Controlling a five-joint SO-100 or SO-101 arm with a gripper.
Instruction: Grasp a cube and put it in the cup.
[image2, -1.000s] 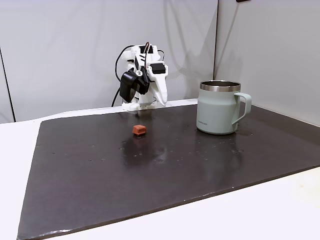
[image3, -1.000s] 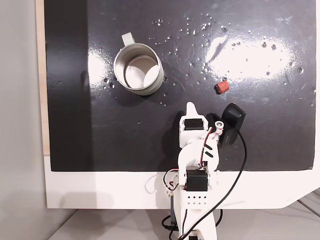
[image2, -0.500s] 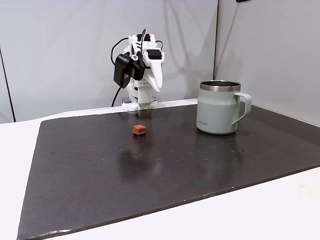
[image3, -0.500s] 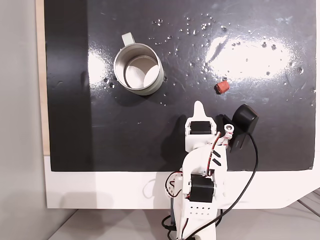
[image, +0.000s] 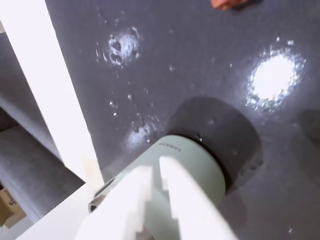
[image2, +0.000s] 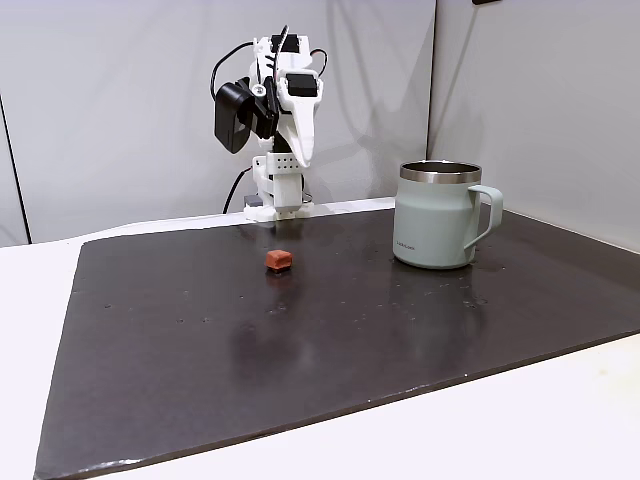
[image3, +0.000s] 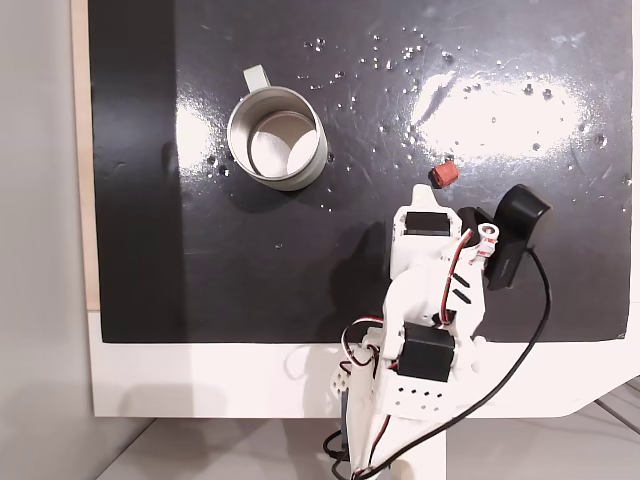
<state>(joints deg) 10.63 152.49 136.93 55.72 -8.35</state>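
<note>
Reddish-brown cube (image2: 279, 260), a tiny rounded block, lies alone on the dark glossy mat (image2: 300, 340) in front of my white arm (image2: 285, 120), touched by nothing. From a fixed view above, I see it (image3: 443, 175) just beyond the arm's raised end. The squat pale grey-green mug (image2: 436, 214) with a bare steel rim stands upright, well apart to the cube's right in the side fixed view, handle pointing right. In the wrist view my white gripper (image: 155, 172) points at the mug (image: 192, 167), fingers nearly together with a narrow gap, holding nothing.
</note>
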